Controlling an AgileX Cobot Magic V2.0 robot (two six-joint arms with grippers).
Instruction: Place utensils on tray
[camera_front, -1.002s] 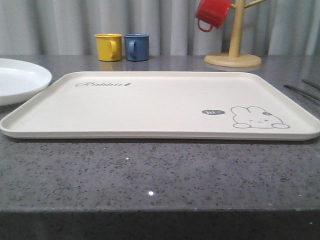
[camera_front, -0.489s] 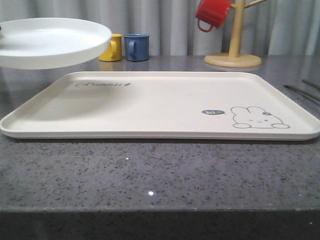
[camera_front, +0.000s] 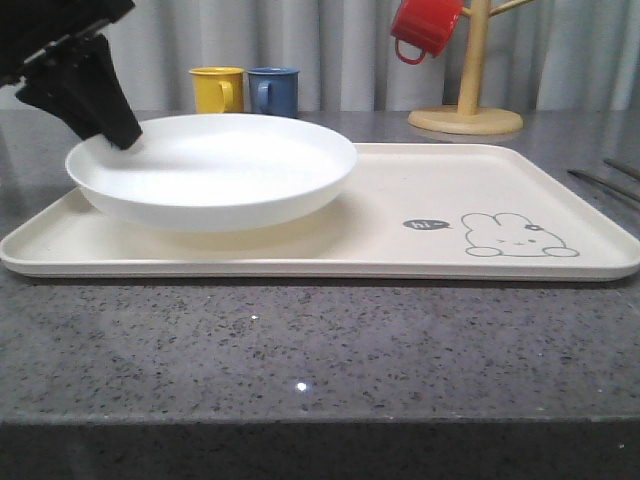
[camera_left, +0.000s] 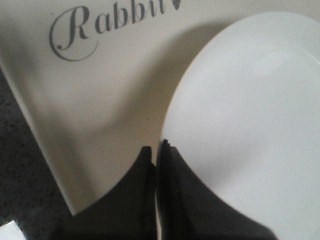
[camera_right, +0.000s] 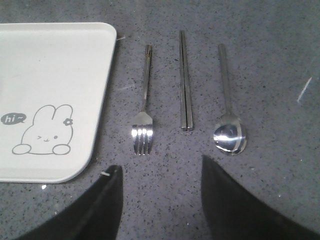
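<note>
We're pinching the plate (camera_front: 212, 170) rim with the left gripper (camera_left: 156, 152) over the tray (camera_front: 420, 190) on speckled grey counter (camera_front: 300, 350); right gripper (camera_right: 157, 192) gaping above fork (camera_right: 143, 107), beside tray; grey curtain (camera_front: 340, 50) behind.

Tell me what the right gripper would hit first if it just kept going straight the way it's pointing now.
Probably the bare grey countertop. The right gripper is open, aimed down at the gap between the fork and the chopsticks. The fork's tines lie nearest that line, so a slight drift could catch them. Depth is unclear.
</note>
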